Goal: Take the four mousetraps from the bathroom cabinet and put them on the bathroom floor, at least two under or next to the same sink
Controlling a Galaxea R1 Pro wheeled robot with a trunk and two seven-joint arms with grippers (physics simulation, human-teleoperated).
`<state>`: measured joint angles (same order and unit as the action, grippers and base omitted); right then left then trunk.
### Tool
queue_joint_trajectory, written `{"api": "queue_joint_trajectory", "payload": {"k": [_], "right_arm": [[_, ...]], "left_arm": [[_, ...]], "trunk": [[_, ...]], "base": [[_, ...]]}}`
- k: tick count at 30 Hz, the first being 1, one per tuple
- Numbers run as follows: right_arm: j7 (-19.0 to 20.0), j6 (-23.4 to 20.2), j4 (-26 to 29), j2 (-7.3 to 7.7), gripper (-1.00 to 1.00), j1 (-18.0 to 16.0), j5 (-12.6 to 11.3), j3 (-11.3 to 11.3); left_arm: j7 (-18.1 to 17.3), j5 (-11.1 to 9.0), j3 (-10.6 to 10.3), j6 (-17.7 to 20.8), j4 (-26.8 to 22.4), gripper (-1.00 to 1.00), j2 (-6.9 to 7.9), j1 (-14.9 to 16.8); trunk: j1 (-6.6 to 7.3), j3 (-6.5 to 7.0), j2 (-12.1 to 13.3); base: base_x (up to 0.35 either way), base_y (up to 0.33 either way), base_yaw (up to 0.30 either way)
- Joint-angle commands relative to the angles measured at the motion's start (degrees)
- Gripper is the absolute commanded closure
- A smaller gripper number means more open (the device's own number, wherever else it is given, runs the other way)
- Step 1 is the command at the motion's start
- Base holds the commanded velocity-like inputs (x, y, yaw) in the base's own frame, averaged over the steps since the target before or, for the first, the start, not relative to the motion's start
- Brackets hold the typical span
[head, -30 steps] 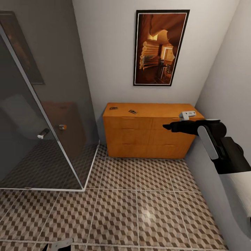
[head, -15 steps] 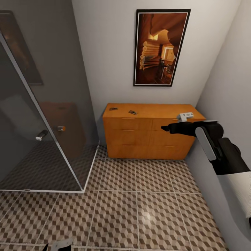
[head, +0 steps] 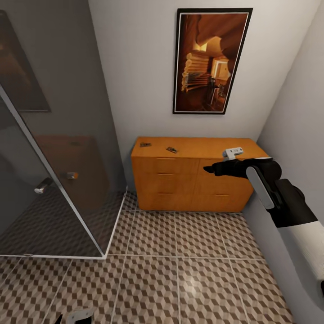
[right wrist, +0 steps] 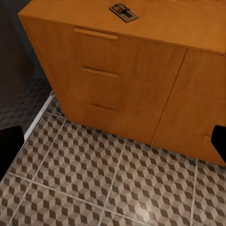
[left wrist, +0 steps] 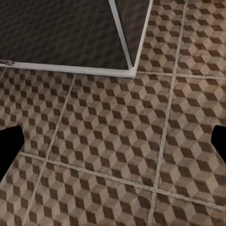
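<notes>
Since a second ago my whole view has shifted, so my base has moved; the cabinet [head: 191,175] sits slightly lower in frame. My right gripper [head: 208,169] has drifted left across the drawer fronts, raised at top height, near the cabinet. Both wrist views show fingertips set wide apart at the frame edges: both grippers spread, holding nothing. Two mousetraps [head: 171,150] lie apart on the cabinet top; one appears in the right wrist view [right wrist: 124,12]. My left gripper [head: 80,316] hangs low over the bathroom floor [head: 180,270]. Risk: reaching in at this height, my fingers may strike the cabinet edge or knock a small trap away.
</notes>
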<state>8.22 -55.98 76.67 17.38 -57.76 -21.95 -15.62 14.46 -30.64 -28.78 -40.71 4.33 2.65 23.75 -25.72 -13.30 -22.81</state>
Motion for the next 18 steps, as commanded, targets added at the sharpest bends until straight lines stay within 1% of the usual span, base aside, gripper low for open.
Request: {"api": "queue_joint_trajectory", "payload": {"k": [1, 10, 18], "right_arm": [[0.6, -0.2, 0.0, 0.03, -1.0, -0.1, 0.6, -0.1], [0.9, 0.0, -2.9, -0.04, -1.0, -0.1, 0.5, -0.2], [1.0, 0.8, -5.4, -0.3, -1.0, -0.1, 0.4, -0.2]], "left_arm": [[0.4, 0.1, -0.5, -0.2, 0.2, -1.0, -0.03, 0.1], [0.4, 0.1, -0.5, -0.2, 0.2, -1.0, -0.05, 0.1], [0.3, 0.1, -0.5, -0.2, 0.2, -1.0, -0.09, 0.1]], "trunk": [[-0.06, -0.11, -0.1], [-0.06, -0.11, -0.1], [-0.06, -0.11, -0.1]], "base": [[0.247, 0.0, 0.0], [0.248, -0.008, 0.0], [0.248, -0.11, 0.0]]}}
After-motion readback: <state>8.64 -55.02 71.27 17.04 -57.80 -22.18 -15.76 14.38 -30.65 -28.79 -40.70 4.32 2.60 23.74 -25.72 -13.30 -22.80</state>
